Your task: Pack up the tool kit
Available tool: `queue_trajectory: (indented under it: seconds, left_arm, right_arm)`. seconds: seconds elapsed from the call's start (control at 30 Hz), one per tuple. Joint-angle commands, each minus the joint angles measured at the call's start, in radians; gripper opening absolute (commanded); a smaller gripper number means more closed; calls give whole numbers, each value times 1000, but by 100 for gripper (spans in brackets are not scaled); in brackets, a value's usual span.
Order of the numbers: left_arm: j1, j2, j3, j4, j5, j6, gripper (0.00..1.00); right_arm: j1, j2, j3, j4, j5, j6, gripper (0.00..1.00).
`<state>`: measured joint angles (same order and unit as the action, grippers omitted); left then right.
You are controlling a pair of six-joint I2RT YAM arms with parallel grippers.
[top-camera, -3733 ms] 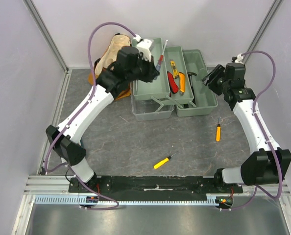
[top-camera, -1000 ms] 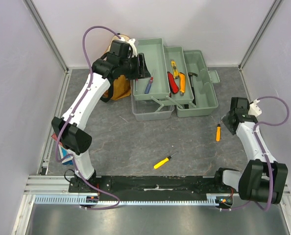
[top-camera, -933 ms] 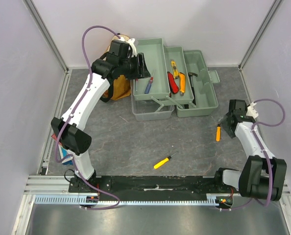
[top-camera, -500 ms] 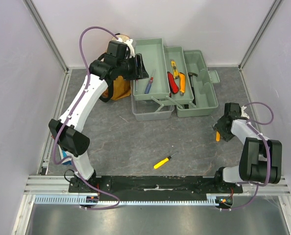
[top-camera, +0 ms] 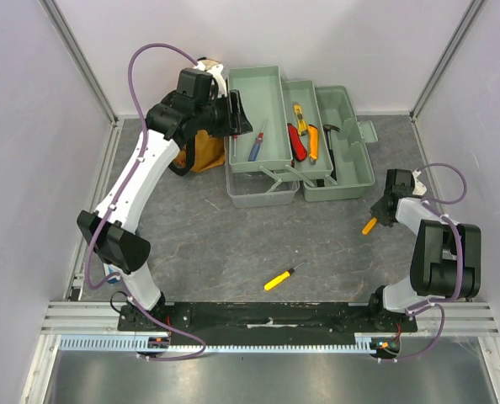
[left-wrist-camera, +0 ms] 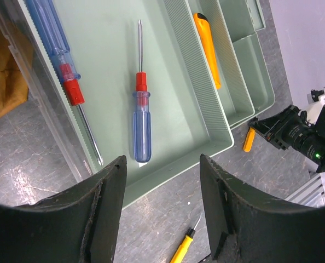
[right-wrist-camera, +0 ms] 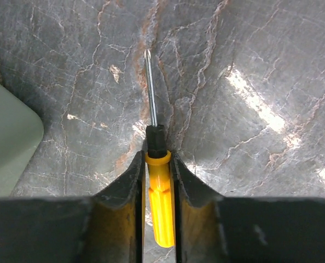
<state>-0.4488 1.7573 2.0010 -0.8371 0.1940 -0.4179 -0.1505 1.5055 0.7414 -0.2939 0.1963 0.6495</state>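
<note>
Grip of my right gripper (right-wrist-camera: pixel 157 167) is closed on the small screwdriver with orange plastic handle and thin steel shaft (right-wrist-camera: pixel 160 211). Both fingers (right-wrist-camera: pixel 131 186) press the handle just behind the black collar. The shaft points straight ahead of the hand, over the dark grey stone-pattern table (right-wrist-camera: pixel 250 82). Whether the tool is lifted or lies on the table, I cannot tell.

I judge it light and stiff, but the handle is smooth and round, so it may turn or slip between the pads. The handle near the collar is the good place to hold; the shaft is too thin.

The pale grey-green plastic toolbox with fold-out trays (top-camera: pixel 351 164) stands near, ahead and to the left of this hand.

My left gripper (left-wrist-camera: pixel 162 219) is partly open w/ nothing in it, above one tray. Below it lies the blue clear-handled screwdriver with red collar (left-wrist-camera: pixel 142 129). The yellow-handled screwdriver (top-camera: pixel 282 277) lies on the table, well apart from both hands.
</note>
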Motion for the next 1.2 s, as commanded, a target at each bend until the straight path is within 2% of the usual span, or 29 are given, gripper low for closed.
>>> queue_trajectory:
  seconds: [0.0, 0.1, 0.37, 0.53, 0.7, 0.8, 1.0, 1.17]
  left_arm:
    - [13, -59, -13, 3, 9, 41, 62]
    - [18, -65, -18, 1, 5, 42, 62]
    - [32, -82, -24, 0, -8, 39, 62]
    - [53, -84, -31, -2, -1, 15, 63]
    - [70, -94, -51, -2, 2, 5, 63]
    - [82, -101, -62, -2, 7, 2, 63]
    - [99, -108, -82, -3, 27, -10, 63]
    - [110, -156, -128, -2, 22, -12, 63]
  right_arm:
    - [-1, 50, -24, -27, -61, -13, 17]
    - [-1, 38, -11, -31, -60, -16, 0]
    - [-1, -112, 113, -116, 11, 16, 0]
    - [9, -234, 260, -99, -46, 19, 0]
    - [63, -286, 424, -91, -50, -23, 0]
    - [136, -271, 519, -42, -98, -69, 0]
    - [385, -162, 650, 165, -262, -106, 0]
    - [564, -3, 775, 257, -249, -142, 0]
